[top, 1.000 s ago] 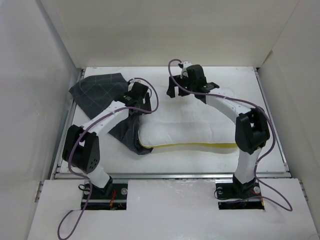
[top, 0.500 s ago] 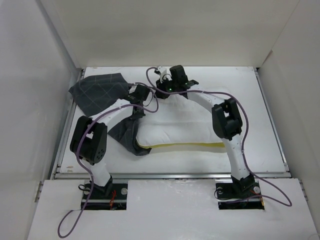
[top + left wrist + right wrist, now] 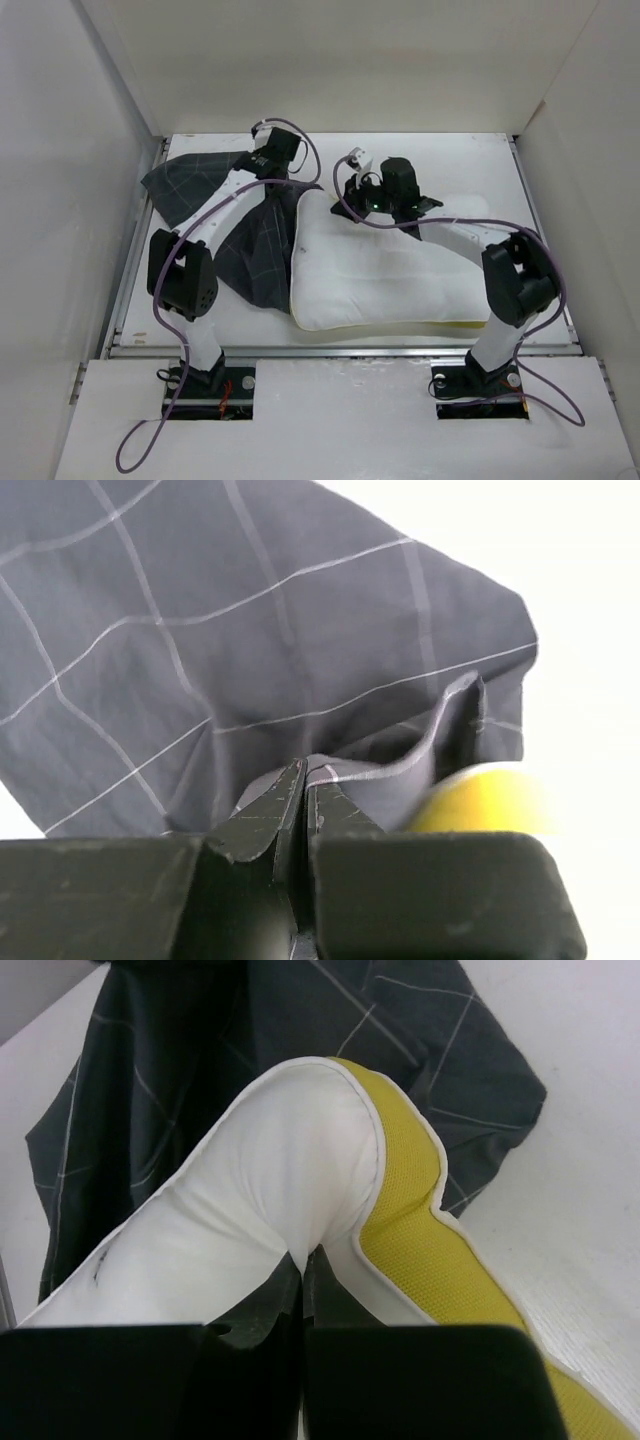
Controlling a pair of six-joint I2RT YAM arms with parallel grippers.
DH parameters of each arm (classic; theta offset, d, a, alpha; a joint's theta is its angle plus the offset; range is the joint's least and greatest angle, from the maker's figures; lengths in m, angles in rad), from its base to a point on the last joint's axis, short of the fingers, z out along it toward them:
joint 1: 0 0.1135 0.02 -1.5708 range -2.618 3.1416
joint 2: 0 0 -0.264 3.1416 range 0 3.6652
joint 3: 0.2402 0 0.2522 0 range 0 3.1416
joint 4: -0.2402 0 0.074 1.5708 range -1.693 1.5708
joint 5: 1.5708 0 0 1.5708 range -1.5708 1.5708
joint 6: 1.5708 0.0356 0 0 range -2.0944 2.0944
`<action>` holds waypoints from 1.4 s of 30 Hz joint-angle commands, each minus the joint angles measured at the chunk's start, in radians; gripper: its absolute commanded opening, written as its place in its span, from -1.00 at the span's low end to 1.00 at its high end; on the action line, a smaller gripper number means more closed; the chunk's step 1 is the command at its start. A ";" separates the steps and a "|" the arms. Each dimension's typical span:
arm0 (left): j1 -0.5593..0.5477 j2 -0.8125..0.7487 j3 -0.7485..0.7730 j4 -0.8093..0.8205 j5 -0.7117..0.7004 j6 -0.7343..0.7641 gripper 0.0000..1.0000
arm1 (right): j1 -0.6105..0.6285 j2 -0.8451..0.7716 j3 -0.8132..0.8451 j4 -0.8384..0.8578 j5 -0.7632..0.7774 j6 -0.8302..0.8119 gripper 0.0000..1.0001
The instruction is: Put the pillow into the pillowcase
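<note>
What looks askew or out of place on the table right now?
Nothing damaged. The pillow lies crooked, its far-left corner pinched up by the right fingers. The pillowcase sprawls rumpled to its left, a fold clamped in the left fingers, and no part of the pillow looks inside it.

- The left gripper (image 3: 303,778) has moved from centre-left to the upper left of the frame. It has shut on a fold of the floppy, charcoal-grey, grid-checked cloth pillowcase (image 3: 255,245), now drawn out long below it.
- The right gripper (image 3: 303,1260) has closed on a corner of the large, soft, white, yellow-seamed pillow (image 3: 385,280).
- The pillow now shows a broader white face, with less of its yellow seam visible.
</note>
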 commanded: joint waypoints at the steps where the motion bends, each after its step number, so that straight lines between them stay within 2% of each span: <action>1: -0.034 -0.014 0.071 -0.023 -0.004 0.039 -1.00 | 0.055 -0.002 -0.023 0.194 -0.013 0.067 -1.00; 4: -0.054 0.004 0.126 -0.039 -0.018 0.039 -1.00 | 0.116 -0.014 -0.065 0.206 0.033 0.042 -1.00; 11: -0.083 0.039 0.191 -0.096 -0.044 0.026 -1.00 | 0.185 -0.088 -0.179 0.321 -0.031 0.042 -1.00; 15: -0.135 0.015 0.205 -0.096 -0.044 0.045 -1.00 | 0.201 -0.017 -0.135 0.311 0.089 0.103 -1.00; 18: -0.195 -0.040 0.154 -0.086 -0.044 0.054 -1.00 | 0.201 0.026 -0.057 0.268 0.217 0.148 -1.00; 22: -0.247 -0.196 0.018 -0.077 -0.044 0.017 -1.00 | 0.104 0.082 0.051 0.208 0.341 0.261 -1.00; 27: -0.300 -0.330 -0.176 -0.030 0.005 -0.003 -1.00 | -0.061 0.150 0.154 0.190 0.309 0.405 -1.00; 29: -0.301 -0.365 -0.222 0.002 0.057 0.011 -1.00 | -0.086 0.178 0.143 0.278 0.274 0.483 -1.00; 31: -0.311 -0.366 -0.272 0.029 0.071 0.020 -1.00 | -0.097 0.204 0.163 0.297 0.310 0.516 -1.00; 32: -0.311 -0.366 -0.272 0.029 0.071 0.020 -0.90 | -0.097 0.242 0.187 0.270 0.311 0.516 -0.94; 33: -0.311 -0.366 -0.282 0.029 0.053 0.020 -0.66 | -0.107 0.262 0.216 0.242 0.311 0.516 -0.72; 34: -0.311 -0.357 -0.282 0.029 0.033 0.010 0.48 | -0.108 0.280 0.241 0.218 0.277 0.496 -0.45; 35: -0.311 -0.347 -0.269 0.009 0.010 -0.010 0.99 | -0.118 0.291 0.256 0.191 0.268 0.486 -0.12; 36: -0.311 -0.321 -0.257 -0.012 -0.037 -0.026 1.00 | -0.118 0.291 0.257 0.191 0.268 0.461 0.42; 37: -0.302 -0.309 -0.231 -0.052 -0.062 -0.044 1.00 | -0.118 0.281 0.244 0.191 0.268 0.443 0.57; 39: -0.288 -0.289 -0.222 -0.097 -0.128 -0.111 1.00 | -0.118 0.214 0.186 0.164 0.277 0.407 0.83; 42: -0.261 -0.289 -0.228 -0.142 -0.156 -0.170 1.00 | -0.105 0.091 0.058 0.112 0.307 0.276 0.89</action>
